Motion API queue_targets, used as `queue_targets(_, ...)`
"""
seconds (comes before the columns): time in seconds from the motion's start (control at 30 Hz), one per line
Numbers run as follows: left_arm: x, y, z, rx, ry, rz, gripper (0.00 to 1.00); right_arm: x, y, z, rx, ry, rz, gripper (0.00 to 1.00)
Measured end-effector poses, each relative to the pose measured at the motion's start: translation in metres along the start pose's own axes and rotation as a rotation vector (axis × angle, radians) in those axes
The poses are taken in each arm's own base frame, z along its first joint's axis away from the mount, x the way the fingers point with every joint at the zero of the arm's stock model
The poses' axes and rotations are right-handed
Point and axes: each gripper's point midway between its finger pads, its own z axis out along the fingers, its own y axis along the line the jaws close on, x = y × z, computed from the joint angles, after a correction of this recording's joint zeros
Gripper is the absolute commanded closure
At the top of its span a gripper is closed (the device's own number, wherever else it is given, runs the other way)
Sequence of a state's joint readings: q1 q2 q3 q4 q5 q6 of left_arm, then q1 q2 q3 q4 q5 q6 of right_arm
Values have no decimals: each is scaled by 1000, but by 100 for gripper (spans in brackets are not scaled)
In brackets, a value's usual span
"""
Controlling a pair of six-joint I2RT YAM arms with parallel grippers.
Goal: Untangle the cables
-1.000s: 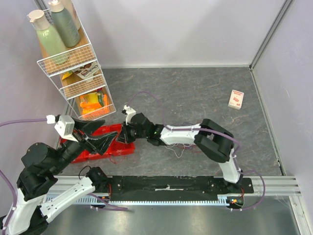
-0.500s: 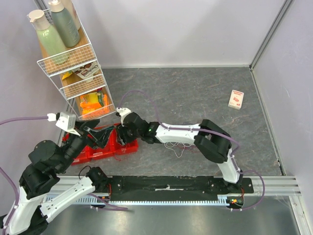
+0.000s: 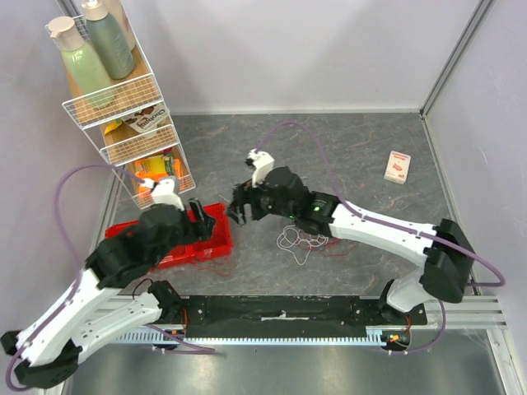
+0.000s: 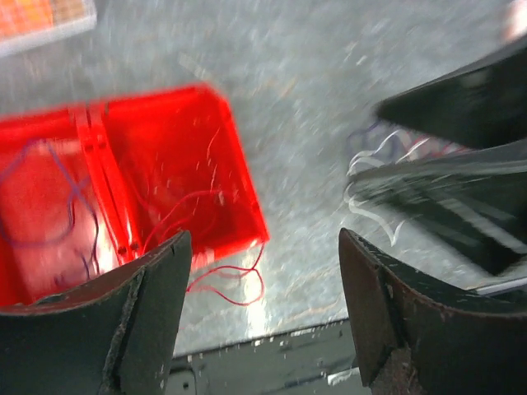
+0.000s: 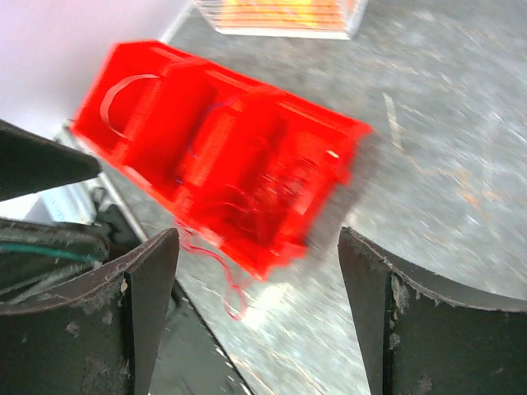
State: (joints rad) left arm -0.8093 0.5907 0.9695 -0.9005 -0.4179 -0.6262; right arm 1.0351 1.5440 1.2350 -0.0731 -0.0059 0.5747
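Note:
A loose bundle of thin white cables [image 3: 300,240] lies on the grey table under my right forearm, and shows as white cables [image 4: 370,169] in the left wrist view. A thin red cable [image 4: 239,284] loops out of the red tray [image 3: 216,247] onto the table; the right wrist view also shows this red cable [image 5: 221,276]. Dark purple cable [image 4: 58,206] lies inside the tray. My left gripper [image 3: 204,220] hovers open over the tray's right part, with nothing between its fingers. My right gripper [image 3: 239,212] is open and empty just right of the tray.
A white wire rack [image 3: 123,123] with bottles and packets stands at the back left, close to the tray. A small card box [image 3: 398,166] lies at the far right. The black base rail [image 3: 288,309] runs along the near edge. Both views from the wrists are blurred.
My right gripper has opened and pulled back to the right, off the tray. My left arm has moved down over the tray, still open.

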Motion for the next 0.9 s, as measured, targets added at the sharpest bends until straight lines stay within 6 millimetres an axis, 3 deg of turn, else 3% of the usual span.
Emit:
queue_targets(0.1,43,10,22,-120,153,-78,22,18,-41,-16,84,23,24,14)
queue_targets(0.23,95,23,35,-220,289,-218,21,74,-89,-36,192,114,60,14)
queue_targets(0.3,116,29,36,-249,326,-287,22,99,-96,-45,199,156,65,14)
queue_targets(0.4,131,38,35,-290,343,-348,22,122,-86,-49,108,177,60,7)
queue_targets(0.6,119,45,27,-307,283,-389,22,158,-13,-24,-126,168,-59,2)
queue_targets(0.67,107,44,21,-272,232,-411,22,172,-3,-12,-139,160,-90,2)
queue_targets(0.83,60,38,-4,-137,56,-482,22,200,-20,21,-21,151,-131,2)
queue_targets(0.9,51,39,-10,-120,24,-484,21,205,-25,31,25,147,-134,5)
